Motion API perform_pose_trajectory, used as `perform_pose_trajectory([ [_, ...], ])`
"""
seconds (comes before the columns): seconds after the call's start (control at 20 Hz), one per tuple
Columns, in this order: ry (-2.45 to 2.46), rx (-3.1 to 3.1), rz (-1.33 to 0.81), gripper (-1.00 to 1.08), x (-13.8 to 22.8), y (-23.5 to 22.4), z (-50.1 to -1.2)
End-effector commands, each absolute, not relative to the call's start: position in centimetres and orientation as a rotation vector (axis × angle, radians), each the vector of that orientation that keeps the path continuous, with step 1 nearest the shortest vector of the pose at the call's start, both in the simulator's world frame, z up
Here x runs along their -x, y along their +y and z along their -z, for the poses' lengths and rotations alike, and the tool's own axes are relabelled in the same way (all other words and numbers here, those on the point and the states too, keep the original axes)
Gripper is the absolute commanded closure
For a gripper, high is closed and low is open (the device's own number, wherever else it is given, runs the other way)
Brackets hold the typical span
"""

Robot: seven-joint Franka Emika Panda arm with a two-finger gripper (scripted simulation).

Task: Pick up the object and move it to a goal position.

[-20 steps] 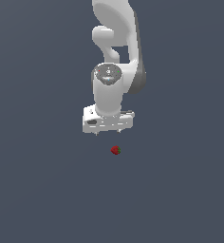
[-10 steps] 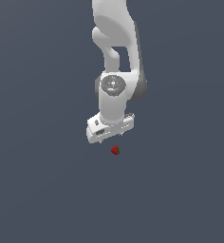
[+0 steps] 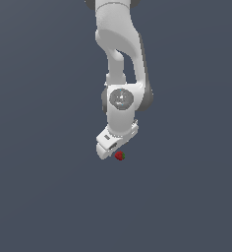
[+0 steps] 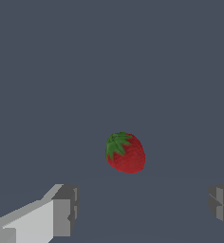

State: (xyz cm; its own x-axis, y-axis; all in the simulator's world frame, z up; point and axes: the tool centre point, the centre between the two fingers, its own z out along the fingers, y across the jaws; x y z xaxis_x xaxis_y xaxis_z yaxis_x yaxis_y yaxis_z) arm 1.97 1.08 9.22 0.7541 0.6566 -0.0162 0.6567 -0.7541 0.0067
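The strawberry (image 4: 126,153) is a small red fruit with a green leafy cap, lying on the plain dark grey floor (image 4: 109,57). In the wrist view it appears whole and unobstructed, with its cap toward one side.

Relative to the jaws: in the wrist view the strawberry lies ahead of the fingertips and roughly on the centre line of the gap between them, nearer the one finger than the other. It touches neither finger and is not yet between them.

The gripper (image 4: 142,208) is released: the two fingers (image 4: 61,213) stand well apart, with bare floor visible across the whole span between them. Nothing is grasped.

In the exterior view the strawberry (image 3: 120,156) sits just beside the lower end of the white hand (image 3: 113,142), on the exterior view's right of its lowest corner. The white arm (image 3: 119,59) descends from the top of that view, with the hand tilted.
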Motion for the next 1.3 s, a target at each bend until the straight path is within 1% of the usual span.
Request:
perform_pose_trajectory([
  [0.0,1.186,-2.900,0.014,-0.92,-2.1,1.4,-8.6],
  [0.4,1.350,-2.836,0.002,-0.92,-2.4,2.1,-7.5],
  [0.85,1.370,-2.827,0.001,-0.92,-2.4,2.2,-6.9],
  [1.25,1.376,-2.824,0.000,-0.92,-2.3,2.2,-3.3],
])
